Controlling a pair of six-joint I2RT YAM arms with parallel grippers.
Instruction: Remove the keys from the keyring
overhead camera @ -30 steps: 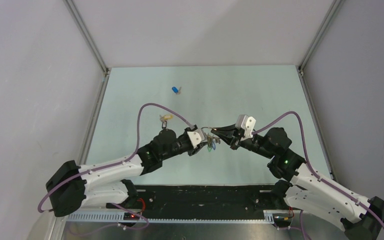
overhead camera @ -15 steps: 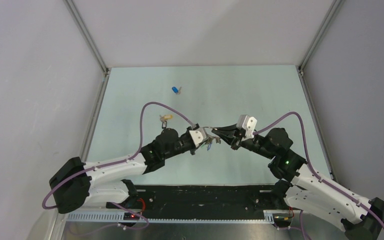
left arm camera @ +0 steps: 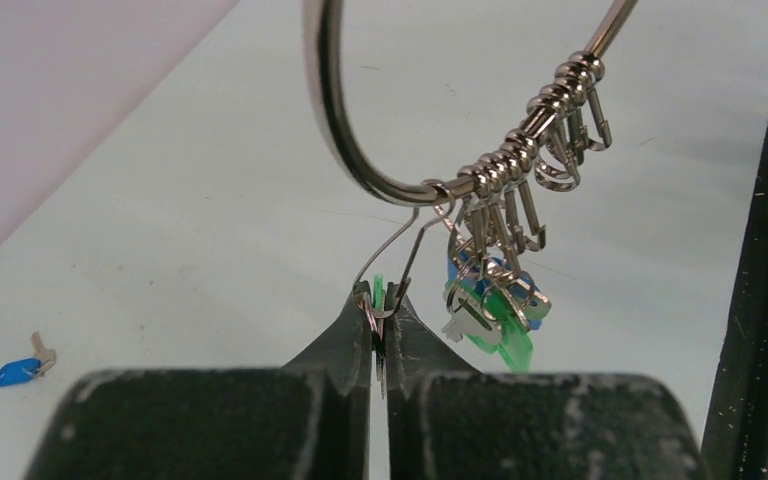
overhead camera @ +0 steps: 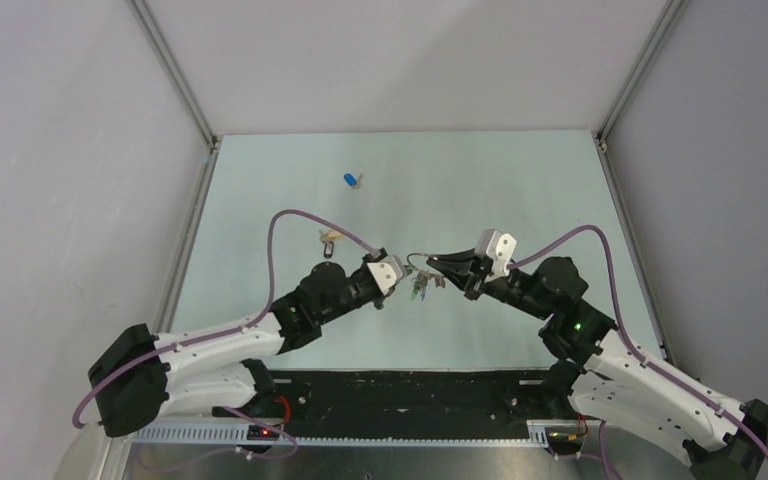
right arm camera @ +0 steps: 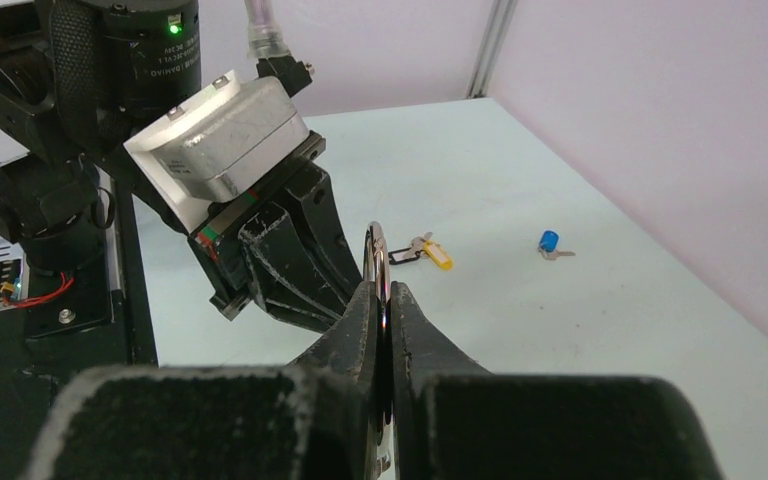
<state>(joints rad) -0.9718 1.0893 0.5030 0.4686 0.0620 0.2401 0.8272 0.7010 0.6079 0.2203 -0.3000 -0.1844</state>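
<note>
The keyring (left arm camera: 332, 140), a silver wire ring, hangs in the air between my two grippers and also shows in the top view (overhead camera: 416, 257). My right gripper (right arm camera: 383, 290) is shut on its rim, in the top view (overhead camera: 430, 263) just right of centre. Several small clips hang from the ring, with a bunch of green and blue keys (left arm camera: 495, 308) below them. My left gripper (left arm camera: 380, 302) is shut on a green-headed key whose wire clip is still hooked on the ring. In the top view the left gripper (overhead camera: 406, 272) is just left of the hanging keys (overhead camera: 420, 291).
A loose blue-headed key (overhead camera: 351, 180) lies far back on the pale green table and shows in the wrist views (left arm camera: 17, 371) (right arm camera: 550, 242). The small yellow-and-black tagged piece (overhead camera: 328, 237) lies inside the loop of the left arm's cable (right arm camera: 430, 250). Walls close in the table's sides.
My left gripper has drawn back a little to the left and its cable has shifted. The hanging keys now show between the grippers. The right arm has barely moved.
</note>
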